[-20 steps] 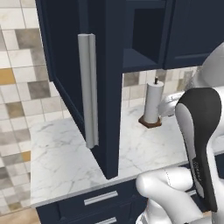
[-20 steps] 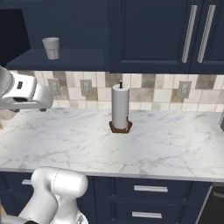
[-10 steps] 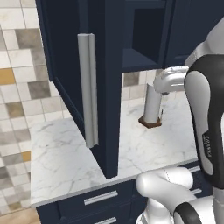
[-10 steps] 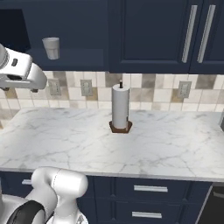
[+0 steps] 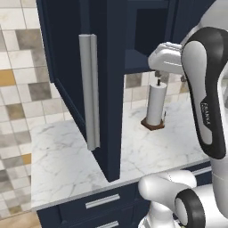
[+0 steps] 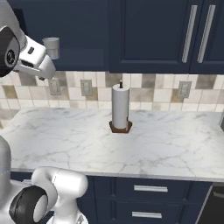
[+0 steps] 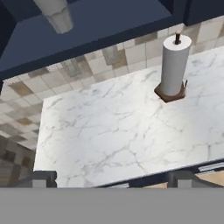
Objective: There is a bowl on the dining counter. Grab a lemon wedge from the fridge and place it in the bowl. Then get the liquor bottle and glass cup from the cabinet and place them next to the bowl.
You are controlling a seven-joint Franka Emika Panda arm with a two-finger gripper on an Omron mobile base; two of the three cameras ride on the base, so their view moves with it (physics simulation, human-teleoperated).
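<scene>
In the left base view, the navy blue upper wall cabinet [image 5: 111, 89] stands with its door swung open toward the camera, the long grey vertical bar handle [image 5: 90, 91] on the door's edge. Beyond the door, a white paper-towel roll on a brown hexagonal stand [image 5: 155, 106] sits upright on the white grey-veined marble counter [image 5: 67, 156] along the tiled wall. The white arm with dark joints rises at the right, and its hand reaches in just under the cabinet's open shelf, above the roll; the finger tips are hidden here.

In the right base view, the small translucent pale grey glass cup [image 6: 51, 47] stands upright on the cabinet's shelf at the upper left. The robot's white hand is just beside it, slightly lower and to its left; whether they touch is hard to tell from this angle. The paper-towel roll sits near the counter's middle, against the tiled backsplash with its wall outlets [image 6: 86, 87]. Navy drawers with horizontal grey handles [image 6: 150, 188] run below the counter.

In the hand view, the gripper [image 7: 111, 178] shows its two dark finger tips set wide apart at the bottom, released, with nothing between them. The glass cup appears at the top left on the shelf's edge, well apart from the finger tips, and the roll stands at the upper right.
</scene>
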